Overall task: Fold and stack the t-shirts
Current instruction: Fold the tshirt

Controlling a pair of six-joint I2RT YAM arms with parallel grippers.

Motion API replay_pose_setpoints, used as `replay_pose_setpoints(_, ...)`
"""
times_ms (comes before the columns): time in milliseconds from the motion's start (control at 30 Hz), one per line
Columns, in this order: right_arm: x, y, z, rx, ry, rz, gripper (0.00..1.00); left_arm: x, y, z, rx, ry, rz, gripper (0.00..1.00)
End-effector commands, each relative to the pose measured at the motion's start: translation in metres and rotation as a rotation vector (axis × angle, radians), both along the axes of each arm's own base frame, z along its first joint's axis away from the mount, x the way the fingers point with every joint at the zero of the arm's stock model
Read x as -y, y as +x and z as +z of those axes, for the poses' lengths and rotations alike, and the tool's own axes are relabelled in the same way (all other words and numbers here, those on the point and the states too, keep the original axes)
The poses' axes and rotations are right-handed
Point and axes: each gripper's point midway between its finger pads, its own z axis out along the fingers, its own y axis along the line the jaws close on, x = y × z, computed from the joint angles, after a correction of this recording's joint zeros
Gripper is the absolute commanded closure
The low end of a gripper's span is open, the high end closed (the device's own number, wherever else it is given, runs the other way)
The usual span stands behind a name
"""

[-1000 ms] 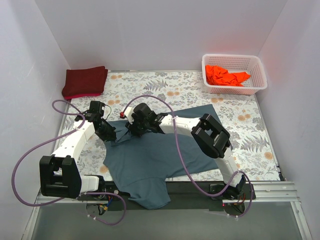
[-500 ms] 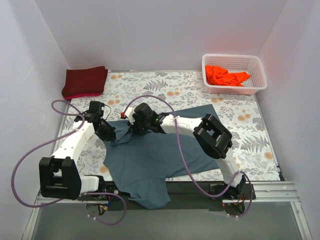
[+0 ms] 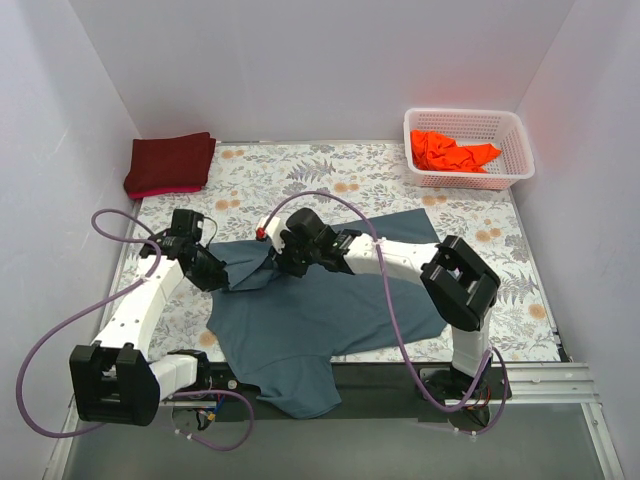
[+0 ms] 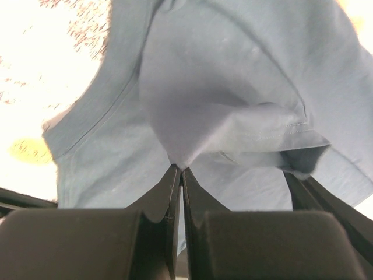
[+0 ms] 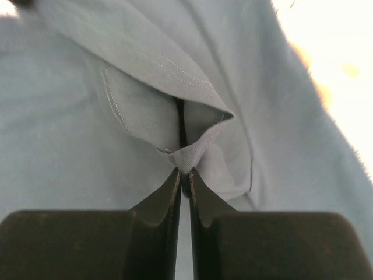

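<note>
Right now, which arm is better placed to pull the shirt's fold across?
Probably right: the right gripper and left gripper both pinch the blue-grey t-shirt, but the fold must go rightward.

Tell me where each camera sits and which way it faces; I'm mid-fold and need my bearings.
Top external: fixed above and behind the bases, looking down across the table; shows the left arm, right arm, blue-grey t-shirt, maroon t-shirt and basket holding the orange t-shirt.
Left wrist: on the left arm, looking along its fingers; left gripper shut on the blue-grey t-shirt.
Right wrist: on the right arm, likewise; right gripper shut on a hemmed fold.
Shared: all three show the blue-grey t-shirt.
</note>
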Motion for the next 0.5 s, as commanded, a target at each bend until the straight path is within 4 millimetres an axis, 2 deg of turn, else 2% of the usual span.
replay_pose_setpoints(0, 0.011, -0.011, 0.001, -0.020, -0.001, 0.002, 0.84, -0.004, -0.018, 0.004, -0.031, -0.001, 0.029, 1.00)
replay_pose_setpoints(67, 0.017, -0.012, -0.004, -0.021, -0.015, -0.009, 0.82, 0.000, -0.022, 0.009, -0.032, -0.022, 0.021, 1.00)
replay_pose_setpoints(267, 0.042, -0.018, -0.018, -0.050, -0.066, -0.051, 0.77, 0.011, -0.045, 0.007, -0.092, -0.088, -0.014, 1.00)
replay_pose_setpoints(467, 0.070, -0.029, -0.028, -0.103, -0.119, -0.106, 0.75, 0.025, -0.067, -0.009, -0.177, -0.171, -0.076, 1.00)
